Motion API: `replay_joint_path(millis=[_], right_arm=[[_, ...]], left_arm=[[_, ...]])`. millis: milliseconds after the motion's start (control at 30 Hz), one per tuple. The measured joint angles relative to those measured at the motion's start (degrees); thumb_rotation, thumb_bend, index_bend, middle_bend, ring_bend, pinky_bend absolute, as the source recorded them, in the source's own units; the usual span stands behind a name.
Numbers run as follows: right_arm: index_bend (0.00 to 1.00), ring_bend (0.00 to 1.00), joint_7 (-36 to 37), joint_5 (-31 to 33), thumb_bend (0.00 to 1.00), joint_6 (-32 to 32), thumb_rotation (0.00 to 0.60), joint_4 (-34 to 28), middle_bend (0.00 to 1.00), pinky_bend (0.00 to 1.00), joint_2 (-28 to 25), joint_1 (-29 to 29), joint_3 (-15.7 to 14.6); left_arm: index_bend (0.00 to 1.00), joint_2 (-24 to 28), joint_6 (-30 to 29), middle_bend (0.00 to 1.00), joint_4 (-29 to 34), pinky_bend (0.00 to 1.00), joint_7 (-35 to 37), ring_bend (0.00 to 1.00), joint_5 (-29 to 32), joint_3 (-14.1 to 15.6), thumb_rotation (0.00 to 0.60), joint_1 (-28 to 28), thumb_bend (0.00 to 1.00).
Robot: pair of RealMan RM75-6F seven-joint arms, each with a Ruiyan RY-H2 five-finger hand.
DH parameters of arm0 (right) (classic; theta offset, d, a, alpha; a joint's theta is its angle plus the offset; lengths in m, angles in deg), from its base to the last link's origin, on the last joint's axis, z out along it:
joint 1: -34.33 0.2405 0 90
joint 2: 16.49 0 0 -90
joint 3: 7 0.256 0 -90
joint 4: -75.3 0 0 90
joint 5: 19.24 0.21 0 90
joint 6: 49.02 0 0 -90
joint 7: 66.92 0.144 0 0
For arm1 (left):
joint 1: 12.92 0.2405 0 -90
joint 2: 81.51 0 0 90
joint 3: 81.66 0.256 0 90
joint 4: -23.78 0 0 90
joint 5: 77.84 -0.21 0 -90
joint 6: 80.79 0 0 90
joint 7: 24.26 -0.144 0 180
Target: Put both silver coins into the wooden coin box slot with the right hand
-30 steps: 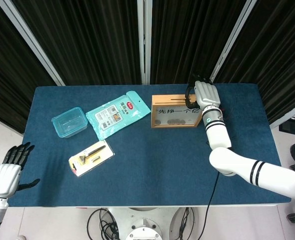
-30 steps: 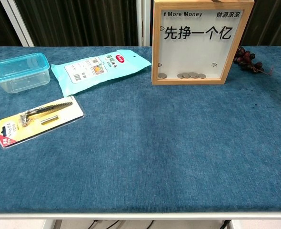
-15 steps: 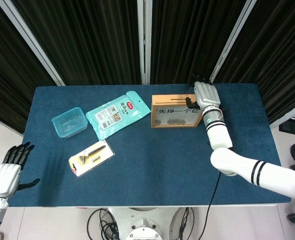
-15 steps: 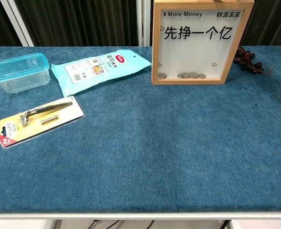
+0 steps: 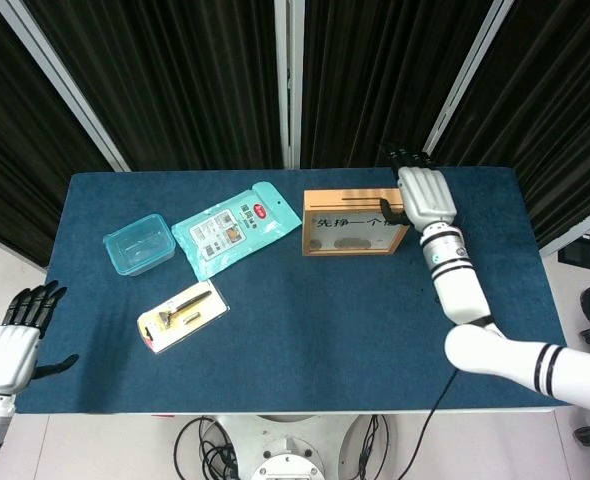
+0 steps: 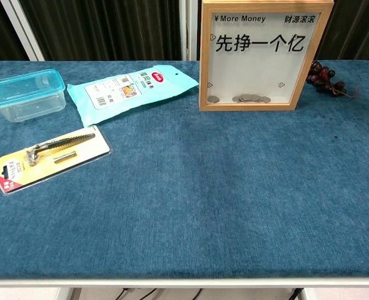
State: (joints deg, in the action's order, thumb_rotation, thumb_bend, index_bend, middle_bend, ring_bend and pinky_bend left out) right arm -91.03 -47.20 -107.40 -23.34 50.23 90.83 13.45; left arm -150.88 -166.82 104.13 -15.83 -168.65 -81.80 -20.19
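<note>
The wooden coin box [image 6: 264,55], an upright wood frame with a clear front printed "More Money" over black Chinese characters, stands near the table's [image 6: 191,206] far edge, and a small pile of silver coins [image 6: 247,99] lies on its floor, too overlapped to count. The right hand [image 5: 425,194] hangs over the box's right end, thumb at its top edge; whether it holds anything I cannot tell. The left hand [image 5: 15,340] sits off the near-left corner, fingers spread, holding nothing.
</note>
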Motion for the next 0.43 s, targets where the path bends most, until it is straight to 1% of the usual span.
replay_joint_path(millis=[67, 167, 200, 233, 300, 367, 400, 433], right_arm=[[0.0, 0.0, 0.8, -6.3, 0.39, -3.2, 0.6, -2.0, 0.0, 0.0, -1.1, -3.0, -1.9], [0.0, 0.0, 2.5, -18.6, 0.39, -10.1, 0.6, -3.9, 0.0, 0.0, -2.2, -9.5, -6.6], [0.0, 0.0, 3.6, -23.9, 0.39, -13.5, 0.6, -4.0, 0.0, 0.0, -2.3, -12.8, -9.0], [0.0, 0.0, 4.6, -27.7, 0.39, -16.1, 0.6, -3.8, 0.0, 0.0, -2.3, -15.5, -10.8], [0.0, 0.0, 7.2, -35.6, 0.39, -22.2, 0.6, -2.5, 0.0, 0.0, -1.8, -22.4, -15.2], [0.0, 0.0, 9.6, -40.5, 0.39, -27.0, 0.6, 0.0, 0.0, 0.0, -0.8, -28.4, -18.7], [0.0, 0.0, 11.0, -42.9, 0.39, -30.1, 0.6, 2.3, 0.0, 0.0, 0.1, -32.1, -20.7], [0.0, 0.0, 12.0, -44.1, 0.39, -32.1, 0.6, 4.3, 0.0, 0.0, 0.9, -34.4, -22.0]], left_arm=[[0.0, 0.0, -0.1, 0.0, 0.0, 0.0, -0.5, 0.0, 0.0, -0.1, 0.6, 0.0, 0.0], [0.0, -0.1, -0.3, 0.0, -0.1, 0.0, -1.8, 0.0, 0.0, -0.3, 0.6, -0.1, 0.0], [0.0, -0.1, -0.3, 0.0, -0.1, 0.0, -2.3, 0.0, 0.1, -0.4, 0.6, -0.1, 0.0], [0.0, -0.1, -0.4, 0.0, -0.1, 0.0, -2.8, 0.0, 0.1, -0.5, 0.6, -0.1, 0.0], [0.0, 0.0, -0.4, 0.0, 0.1, 0.0, -3.8, 0.0, 0.3, -0.8, 0.6, -0.2, 0.0], [0.0, 0.3, -0.3, 0.0, 0.7, 0.0, -4.4, 0.0, 0.5, -1.1, 0.6, -0.4, 0.0], [0.0, 0.5, -0.3, 0.0, 1.0, 0.0, -4.6, 0.0, 0.5, -1.2, 0.6, -0.5, 0.0], [0.0, 0.6, -0.2, 0.0, 1.2, 0.0, -4.9, 0.0, 0.6, -1.3, 0.6, -0.6, 0.0]])
